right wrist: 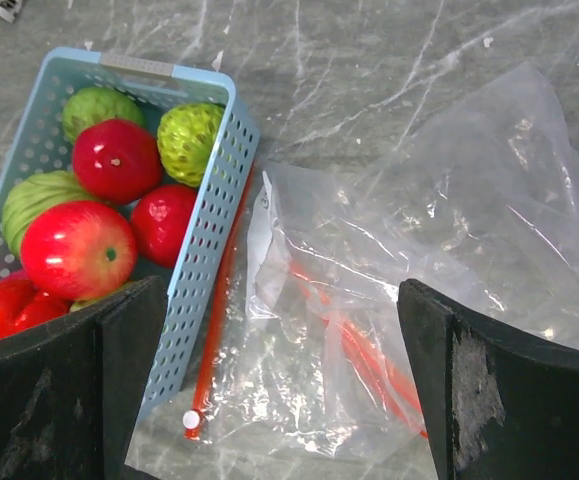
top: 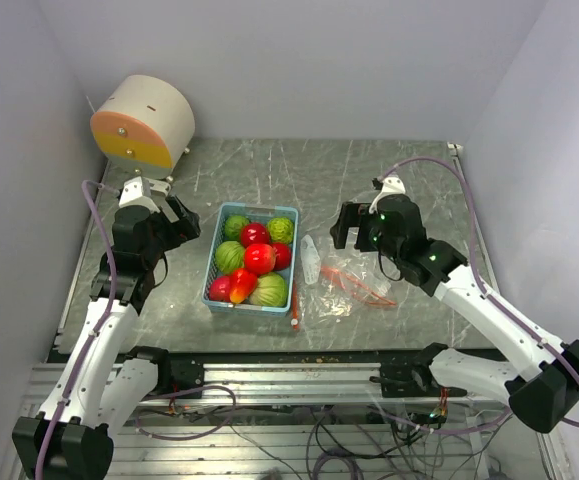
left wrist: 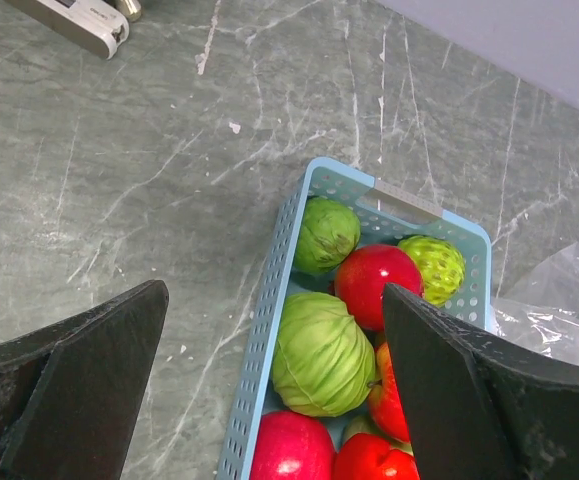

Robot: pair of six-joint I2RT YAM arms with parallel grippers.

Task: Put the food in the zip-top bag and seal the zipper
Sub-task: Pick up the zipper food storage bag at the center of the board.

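Note:
Several red and green toy fruits (top: 259, 258) lie in a light blue basket (top: 220, 213) at the table's middle. They also show in the left wrist view (left wrist: 324, 355) and the right wrist view (right wrist: 79, 248). The clear zip-top bag (top: 341, 285) lies crumpled flat just right of the basket, its red-orange zipper (right wrist: 214, 315) along the basket's side and folded across the bag (right wrist: 369, 360). My left gripper (top: 189, 222) is open and empty, above the table left of the basket. My right gripper (top: 352, 226) is open and empty, above the bag (right wrist: 419, 230).
A round beige and orange drum (top: 144, 122) stands at the back left. White walls close in the table on three sides. The grey marbled tabletop (top: 319, 175) shows behind the basket. Purple cables run along both arms.

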